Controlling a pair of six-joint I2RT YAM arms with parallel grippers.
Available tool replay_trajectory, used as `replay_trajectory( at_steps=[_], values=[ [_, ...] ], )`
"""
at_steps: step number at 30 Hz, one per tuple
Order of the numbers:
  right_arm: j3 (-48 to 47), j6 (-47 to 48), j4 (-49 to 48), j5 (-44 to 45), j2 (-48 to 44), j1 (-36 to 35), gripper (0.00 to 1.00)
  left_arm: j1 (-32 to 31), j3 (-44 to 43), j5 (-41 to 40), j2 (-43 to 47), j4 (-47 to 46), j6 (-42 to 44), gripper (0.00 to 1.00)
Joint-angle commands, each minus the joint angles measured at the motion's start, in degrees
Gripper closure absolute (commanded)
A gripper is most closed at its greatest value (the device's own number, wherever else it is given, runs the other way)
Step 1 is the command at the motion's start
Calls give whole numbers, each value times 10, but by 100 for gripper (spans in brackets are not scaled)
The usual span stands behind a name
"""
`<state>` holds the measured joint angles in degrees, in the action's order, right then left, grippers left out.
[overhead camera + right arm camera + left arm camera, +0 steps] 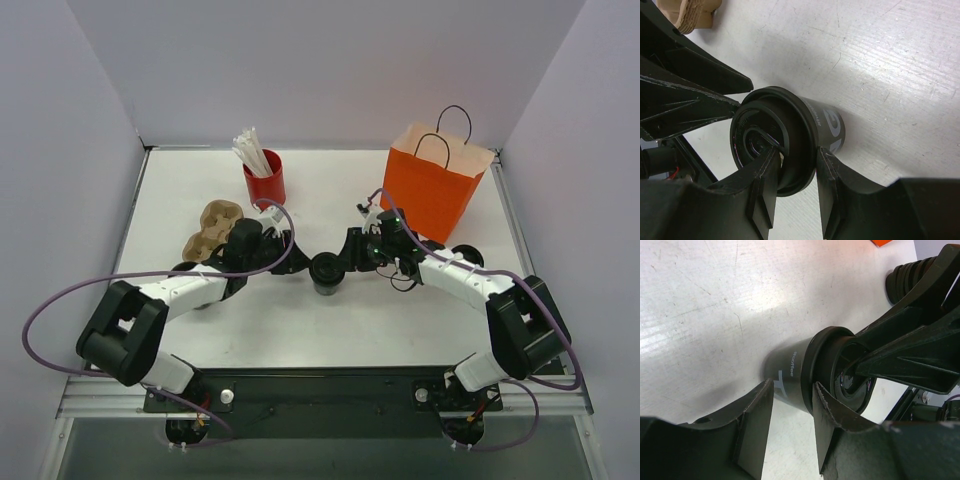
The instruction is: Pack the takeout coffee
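Observation:
A small dark paper coffee cup (326, 270) with a black lid stands at the table's middle. It also shows in the left wrist view (790, 372) and the right wrist view (825, 125). My right gripper (796, 167) pinches its lid rim, one finger on the lid top and one on the wall just under the rim; from above it (343, 258) comes in from the right. My left gripper (790, 407) is open, its tips level with the cup's side, coming from the left (298, 256). A dark round shape (466, 255) by my right forearm may be the second cup.
A brown pulp cup carrier (212, 228) lies left of centre, also in the right wrist view (695, 12). A red cup of white sticks (265, 182) stands behind it. An orange paper bag (435, 185) with handles stands open at the back right.

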<state>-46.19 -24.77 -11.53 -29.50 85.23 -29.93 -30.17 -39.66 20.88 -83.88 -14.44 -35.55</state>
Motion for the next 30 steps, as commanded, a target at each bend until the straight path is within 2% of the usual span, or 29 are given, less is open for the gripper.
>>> replay_trajectory(
  at_steps=[1,11,16,25,30],
  values=[
    [24,60,103,30,46,-7,87,-2,5,-3,-28,-62,6,53],
    [49,40,83,31,62,9,87,-12,13,-83,-92,17,5,55],
    [80,16,46,36,69,13,87,-47,27,-133,-134,44,-4,55],
    [148,-69,-23,40,72,14,88,-99,76,-204,-145,41,-43,57],
    [177,-89,-84,22,43,13,88,-97,110,-175,-113,-1,-62,58]
  ],
)
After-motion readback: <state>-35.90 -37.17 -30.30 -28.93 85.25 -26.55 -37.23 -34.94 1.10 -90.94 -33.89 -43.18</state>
